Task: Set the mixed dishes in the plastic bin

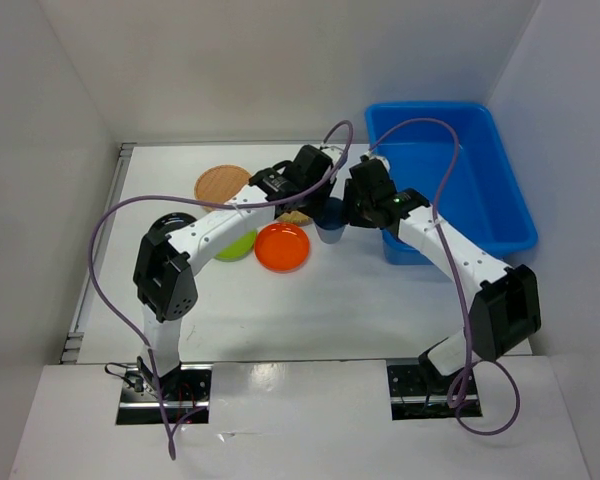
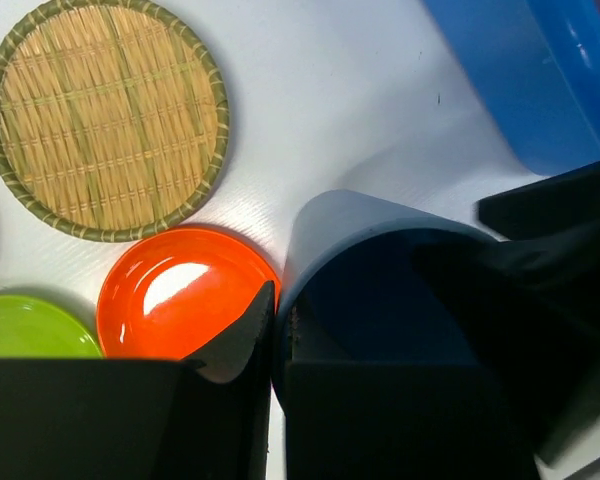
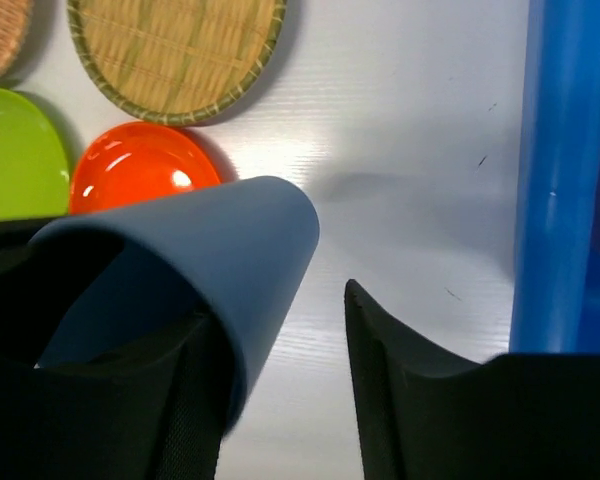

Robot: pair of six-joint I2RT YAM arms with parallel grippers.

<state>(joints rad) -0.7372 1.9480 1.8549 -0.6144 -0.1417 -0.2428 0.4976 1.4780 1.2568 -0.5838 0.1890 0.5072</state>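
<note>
The blue cup (image 1: pixel 329 226) stands between both grippers, left of the blue plastic bin (image 1: pixel 500 205). My left gripper (image 2: pixel 280 312) is shut on the blue cup's (image 2: pixel 380 300) wall, one finger outside and one inside. My right gripper (image 3: pixel 275 305) is open, its left finger inside the blue cup (image 3: pixel 210 240) and its right finger (image 3: pixel 400 380) outside, apart from the wall. In the top view the left gripper (image 1: pixel 318 205) and right gripper (image 1: pixel 352 210) meet over the cup. The orange plate (image 1: pixel 282 246), lime green plate (image 1: pixel 238 246), a tan woven plate (image 1: pixel 222 182) and the black plate (image 1: pixel 170 222) lie on the table.
A second tan woven plate (image 1: pixel 296 217) lies partly under the left arm. The bin's wall (image 3: pixel 560 150) rises close to the right of my right gripper, and also shows in the left wrist view (image 2: pixel 520 80). White walls enclose the table.
</note>
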